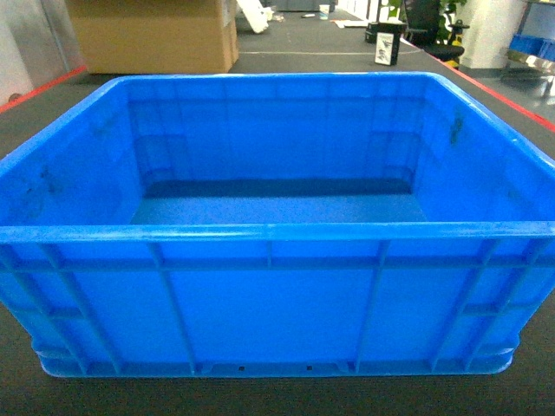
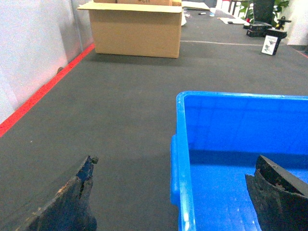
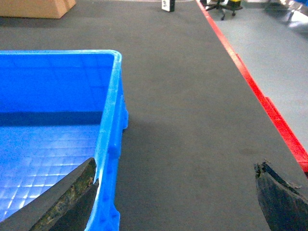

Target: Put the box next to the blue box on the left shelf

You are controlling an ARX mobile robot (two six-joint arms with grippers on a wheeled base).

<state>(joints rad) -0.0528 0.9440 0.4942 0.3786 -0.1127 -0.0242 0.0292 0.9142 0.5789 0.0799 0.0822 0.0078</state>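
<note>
The box [image 1: 277, 232] is a large bright-blue open crate standing empty on the dark floor right in front of me, filling the head view. In the left wrist view my left gripper [image 2: 176, 161] is open, one finger outside the box's left wall [image 2: 182, 144] and the other over its gridded floor. My right gripper [image 3: 175, 166] is open too, with its left finger inside the box and the right wall [image 3: 113, 96] between the fingers. Neither gripper shows in the head view. The left shelf and its blue box are out of view.
A big cardboard carton [image 1: 152, 35] stands at the far left, also seen as the carton [image 2: 137, 29]. Red floor lines run along the left [image 2: 43, 91] and the right [image 3: 250, 82]. A small black-and-white sign [image 1: 388, 43] and office chairs stand farther back.
</note>
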